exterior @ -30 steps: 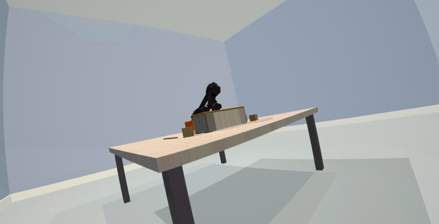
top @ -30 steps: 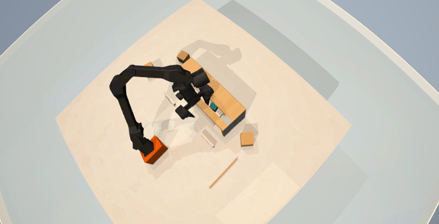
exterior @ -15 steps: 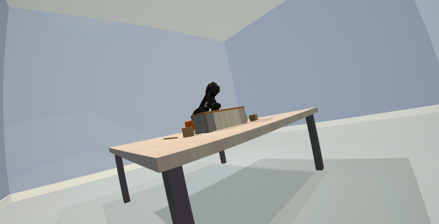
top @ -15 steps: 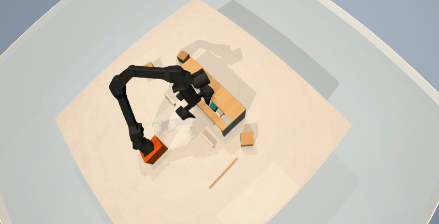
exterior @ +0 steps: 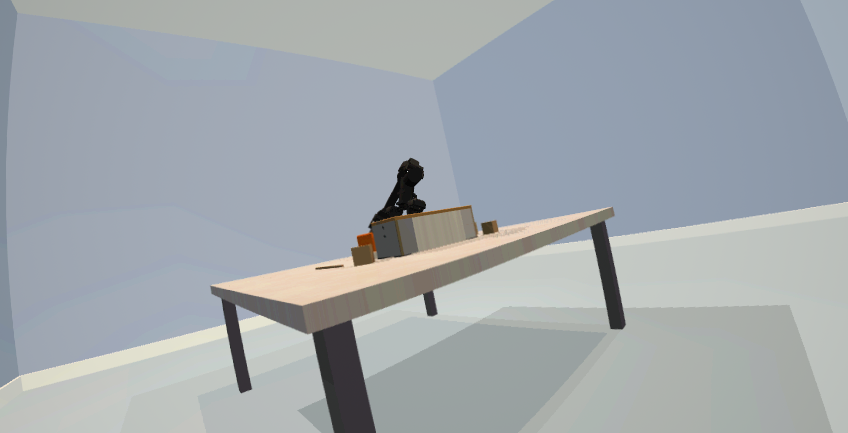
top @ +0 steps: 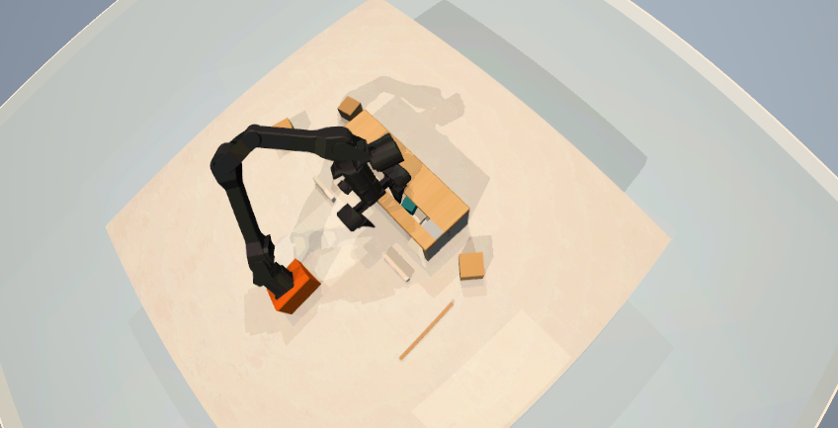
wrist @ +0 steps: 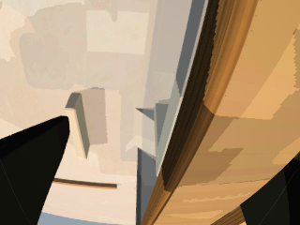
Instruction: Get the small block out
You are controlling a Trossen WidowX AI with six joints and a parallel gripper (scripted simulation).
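The box [top: 441,196] [exterior: 440,230] [wrist: 253,94] stands on the table with a wooden top and a long slot along it. A small teal block [top: 409,204] shows through that slot in the top view, inside the box, right beside one fingertip. Whether they touch is unclear. My gripper [top: 384,212] [wrist: 147,131] is open and empty, straddling the box's front edge. One finger is over the slot side, the other outside the front. The block is hidden in the wrist view and in the exterior view.
Wooden cubes stand off the box's near end [top: 471,265] [exterior: 362,255], by its far end [top: 350,106] [exterior: 489,226] and behind the arm [top: 284,124]. A pale bar [top: 396,267] [wrist: 77,133], another pale bar [top: 323,188] and a thin stick [top: 427,330] [wrist: 86,184] lie in front. The arm's base is orange [top: 303,286].
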